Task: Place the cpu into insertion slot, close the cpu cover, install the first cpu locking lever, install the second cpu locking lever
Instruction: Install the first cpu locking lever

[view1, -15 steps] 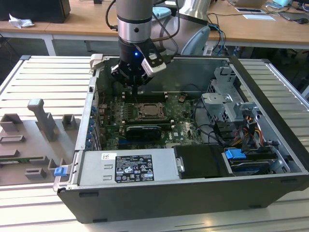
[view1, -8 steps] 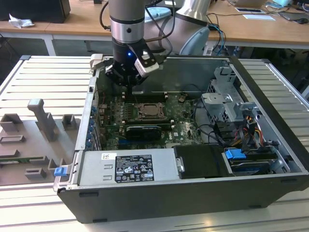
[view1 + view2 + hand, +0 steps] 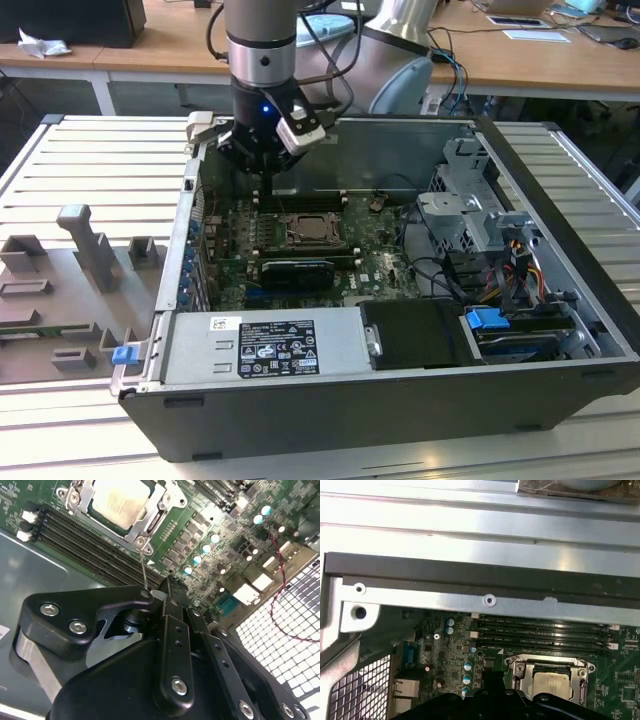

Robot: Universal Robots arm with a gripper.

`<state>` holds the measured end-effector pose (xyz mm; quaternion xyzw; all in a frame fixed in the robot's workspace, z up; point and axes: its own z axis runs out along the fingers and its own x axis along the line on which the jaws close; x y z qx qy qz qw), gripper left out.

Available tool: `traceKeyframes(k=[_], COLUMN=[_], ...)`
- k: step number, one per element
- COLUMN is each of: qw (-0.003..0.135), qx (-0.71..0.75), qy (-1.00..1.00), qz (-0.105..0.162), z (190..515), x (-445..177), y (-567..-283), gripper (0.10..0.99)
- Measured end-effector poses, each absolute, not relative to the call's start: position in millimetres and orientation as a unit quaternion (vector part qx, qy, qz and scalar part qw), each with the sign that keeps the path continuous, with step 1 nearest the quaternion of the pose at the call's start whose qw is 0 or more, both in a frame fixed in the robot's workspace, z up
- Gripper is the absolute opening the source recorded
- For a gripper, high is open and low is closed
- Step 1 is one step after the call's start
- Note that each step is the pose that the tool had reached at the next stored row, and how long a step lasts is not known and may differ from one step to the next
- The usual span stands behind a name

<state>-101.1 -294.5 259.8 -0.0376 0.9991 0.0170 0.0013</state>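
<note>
Cpu [image 3: 122, 500] is seated in the insertion slot [image 3: 288, 232]. Its pale face shows through the cut-out of the cpu cover [image 3: 162, 502], which appears to lie down over it in both wrist views. In the exterior view the slot sits at roughly 4 o'clock from the gripper [image 3: 268, 190], with the memory slots [image 3: 300, 203] at its 12 o'clock and the graphics card [image 3: 296, 270] at its 6 o'clock. Fingers [image 3: 172, 630] are drawn narrow, with no gap visible between them. A thin wire locking lever [image 3: 144, 570] rises from the socket corner to the fingertips; whether it is pinched or merely touched cannot be told. Latching of either lever cannot be confirmed.

Risk, as judged: the lever is slim and sprung, so a shallow or off-centre hold could let it slip and snap back. A sideways push could miss its retaining hook, leaving the cover unclamped. The fingers work close to the memory slots and capacitors [image 3: 207, 547]; drift could strike them.
</note>
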Motion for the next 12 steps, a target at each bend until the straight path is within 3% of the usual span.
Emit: traceKeyframes(k=[12], qw=[0.0], qx=[-0.038], qy=[0.999], qz=[0.017], z=[256.5], x=[-48.5], y=[-290.3], gripper=[0.106])
